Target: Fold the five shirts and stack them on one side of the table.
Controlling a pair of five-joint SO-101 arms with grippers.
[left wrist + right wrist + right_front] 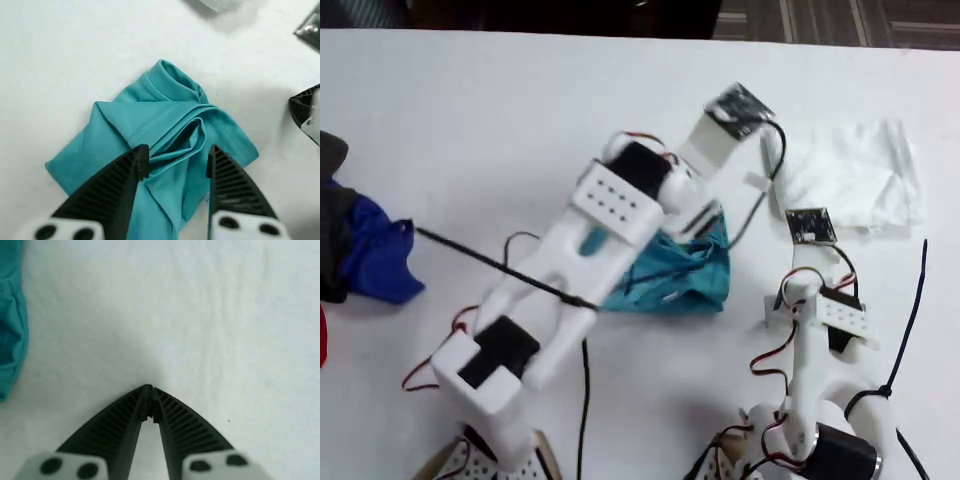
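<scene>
One crumpled teal shirt (165, 120) lies beneath the left hand (177, 157); jaws parted.

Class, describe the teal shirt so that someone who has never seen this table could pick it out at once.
On the white table, look near the middle, beneath the left gripper, which hangs open. There lies the teal shirt, bunched in loose folds. The white shirt lies beside it, the blue heap at the table's edge; only this one is teal.

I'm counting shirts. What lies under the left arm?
A crumpled teal shirt on the table, with the open left hand over it. The left arm covers part of the shirt from above; anything beneath the shirt is hidden.
</scene>
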